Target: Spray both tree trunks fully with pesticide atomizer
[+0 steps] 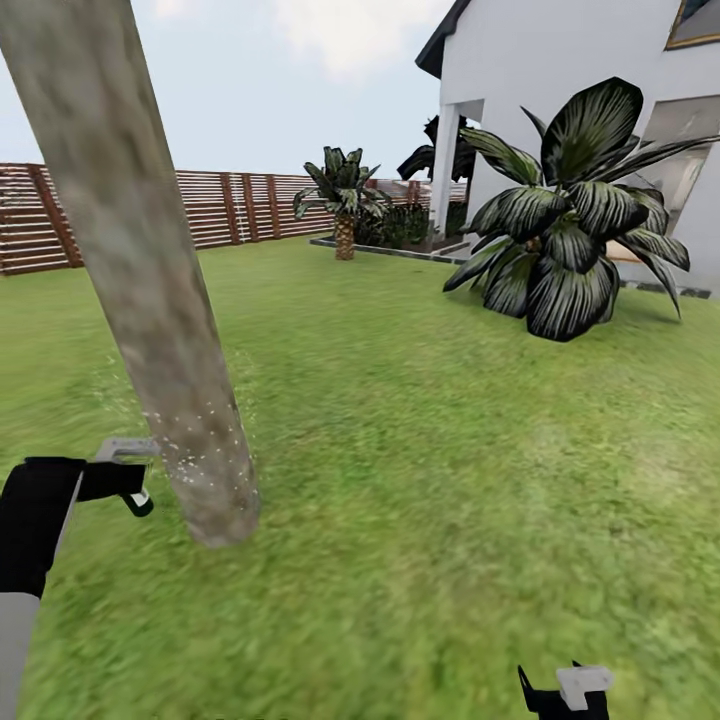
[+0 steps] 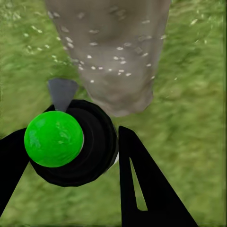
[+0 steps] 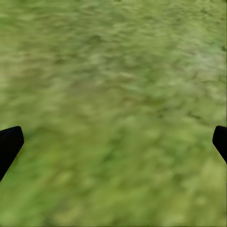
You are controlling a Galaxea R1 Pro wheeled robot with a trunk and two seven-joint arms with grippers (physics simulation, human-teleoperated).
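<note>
A thick, mottled grey-brown tree trunk (image 1: pixel 150 270) rises from the grass floor (image 1: pixel 420 480) at the left of the head view. My left gripper (image 1: pixel 115 482) is just left of the trunk's base, shut on the pesticide atomizer (image 1: pixel 128 452). In the left wrist view the atomizer (image 2: pixel 53 138) shows a bright green ball in a black ring, and its grey nozzle (image 2: pixel 61 92) points at the trunk (image 2: pixel 113 42). Whitish pesticide speckles (image 1: pixel 195 450) dot the lower trunk and the grass beside it. My right gripper (image 1: pixel 565 695) hangs low at the right, open over bare grass (image 3: pixel 113 94).
A dark-leaved plant (image 1: pixel 570 220) stands at the right in front of the white house (image 1: pixel 560 80). A small palm (image 1: pixel 343 200) grows further back. A brown slat fence (image 1: pixel 230 205) runs along the far side. Open lawn lies between the trunk and the plant.
</note>
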